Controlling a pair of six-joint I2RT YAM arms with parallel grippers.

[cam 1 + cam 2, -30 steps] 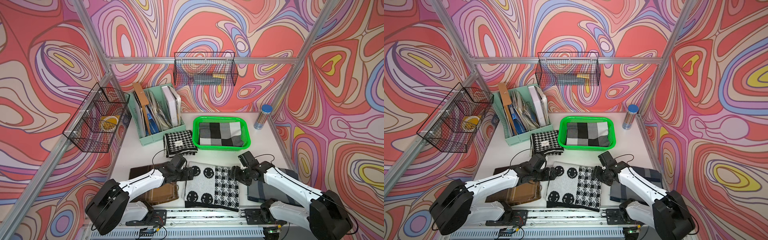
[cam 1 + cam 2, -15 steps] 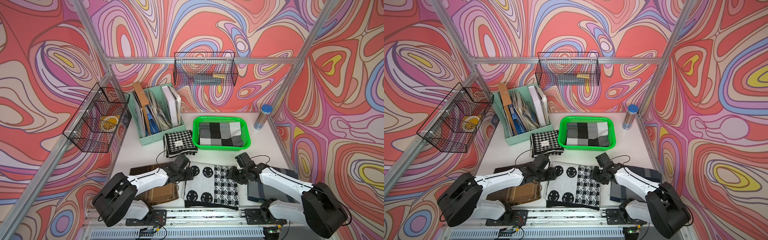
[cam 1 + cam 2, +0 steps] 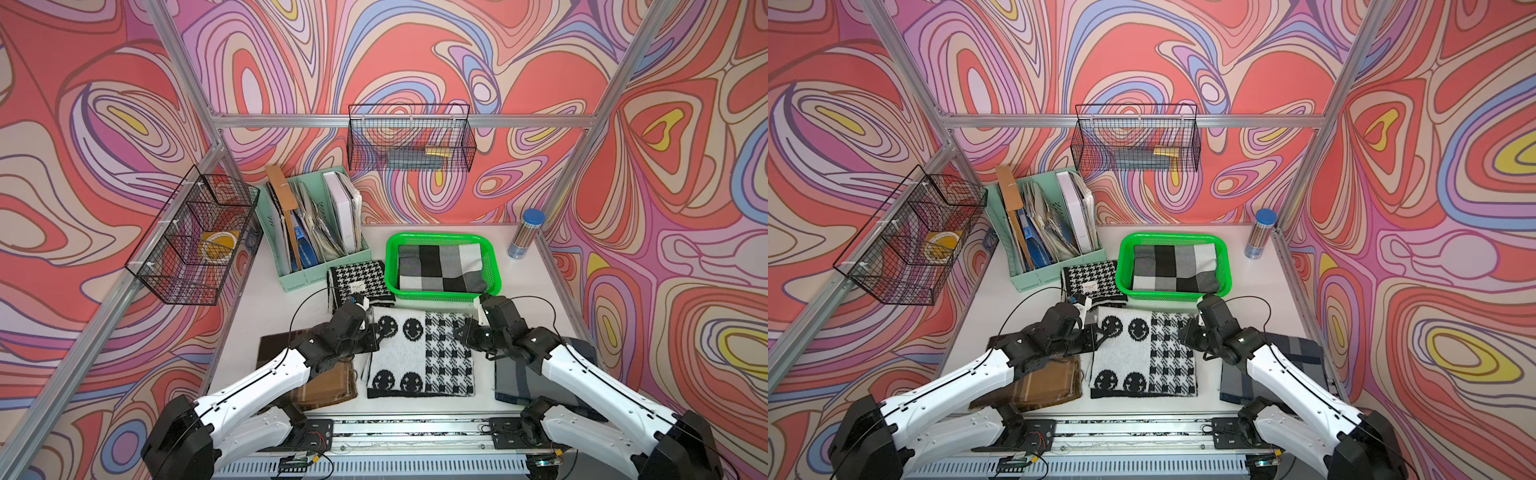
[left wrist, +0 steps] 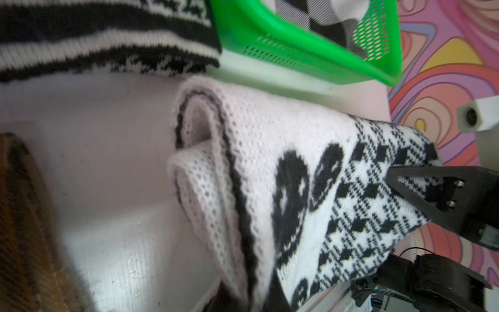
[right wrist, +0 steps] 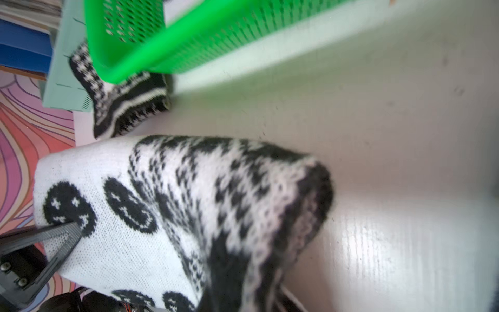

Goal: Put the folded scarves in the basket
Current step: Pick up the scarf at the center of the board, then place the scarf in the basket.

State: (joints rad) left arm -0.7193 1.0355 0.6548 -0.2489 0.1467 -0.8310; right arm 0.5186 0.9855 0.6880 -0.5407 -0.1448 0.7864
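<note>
Now left jaws and right jaws clench opposite edges of the folded scarf (image 3: 419, 357).

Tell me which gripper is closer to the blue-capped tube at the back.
Right. The right gripper pinches the smiley scarf's edge on the side nearer the blue-capped tube; the left gripper pinches the opposite edge, farther off.

The folded scarf (image 3: 419, 357) is showing a soft, fuzzy knit, open-meshed on its inner layers; the basket (image 3: 436, 294) is gleaming as smooth, glossy perforated plastic; the surface (image 3: 270, 316) is appearing white, faintly ribbed and slightly sheened; the wire basket (image 3: 361, 137) is looking matt black metal.
</note>
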